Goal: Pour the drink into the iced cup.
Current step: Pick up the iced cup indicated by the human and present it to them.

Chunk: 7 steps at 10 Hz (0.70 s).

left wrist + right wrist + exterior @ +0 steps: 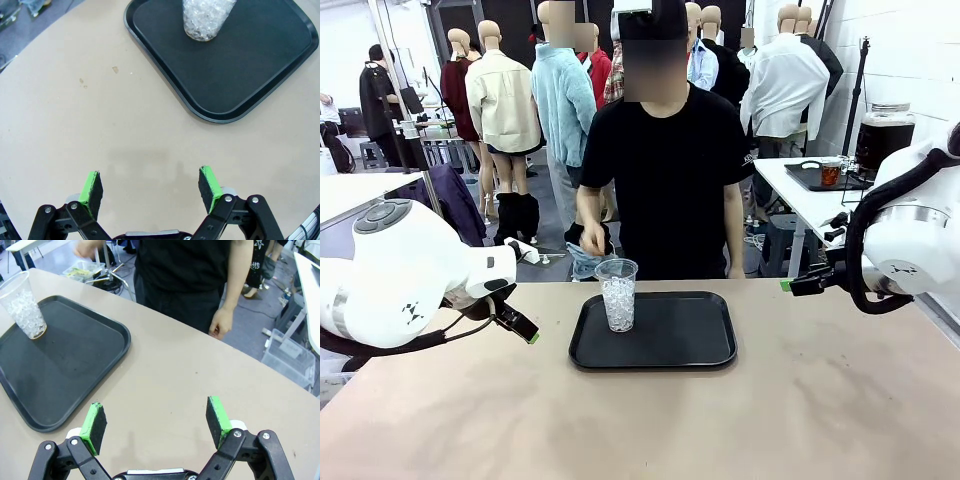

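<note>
Nearest, at either flank: left gripper (150, 182) and right gripper (156, 420), jaws spread wide and empty over bare table (800, 420), probably to leave the middle free. Mid-table, black tray (690, 345), likely there to catch spills; iced cup (617, 295) upright on its left part, within reach of both arms. Far right, on a white side table (798, 195) — seemingly the drink (882, 145), a dark jar, well apart from the cup.

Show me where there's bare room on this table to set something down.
Bare table lies along the near side before the tray and to its right. The tray's right half is free; the cup crowds its far left.
</note>
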Each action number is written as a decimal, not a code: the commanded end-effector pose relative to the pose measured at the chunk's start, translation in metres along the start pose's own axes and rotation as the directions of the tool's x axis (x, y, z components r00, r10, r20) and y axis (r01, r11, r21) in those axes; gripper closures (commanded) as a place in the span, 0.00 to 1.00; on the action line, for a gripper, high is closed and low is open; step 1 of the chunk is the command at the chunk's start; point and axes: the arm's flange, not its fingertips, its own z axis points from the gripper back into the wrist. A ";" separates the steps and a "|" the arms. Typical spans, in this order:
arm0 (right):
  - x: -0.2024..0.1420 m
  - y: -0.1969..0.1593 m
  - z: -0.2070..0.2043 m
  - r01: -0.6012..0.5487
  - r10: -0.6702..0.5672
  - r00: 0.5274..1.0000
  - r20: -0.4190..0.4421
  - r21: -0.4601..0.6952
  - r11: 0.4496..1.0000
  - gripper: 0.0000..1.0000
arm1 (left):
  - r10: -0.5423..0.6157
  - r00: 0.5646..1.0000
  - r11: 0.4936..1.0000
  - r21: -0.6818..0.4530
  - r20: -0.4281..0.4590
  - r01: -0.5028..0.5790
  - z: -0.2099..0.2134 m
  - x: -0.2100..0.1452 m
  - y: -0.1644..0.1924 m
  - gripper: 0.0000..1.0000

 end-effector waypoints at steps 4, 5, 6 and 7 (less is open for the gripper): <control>-0.001 0.001 0.002 -0.007 0.007 1.000 0.003 0.002 1.000 0.00 | 0.005 1.000 1.000 0.000 0.002 -0.005 0.001 -0.001 0.002 0.00; -0.001 0.001 0.002 -0.007 0.007 1.000 0.003 0.002 1.000 0.00 | 0.005 1.000 1.000 0.000 0.002 -0.005 0.001 -0.001 0.002 0.00; -0.001 0.001 0.002 -0.007 0.007 1.000 0.003 0.002 1.000 0.00 | 0.005 1.000 1.000 0.000 0.002 -0.005 0.001 -0.001 0.002 0.00; -0.001 0.001 0.002 -0.007 0.007 1.000 0.003 0.002 1.000 0.00 | 0.005 1.000 1.000 0.000 0.002 -0.005 0.001 -0.001 0.002 0.00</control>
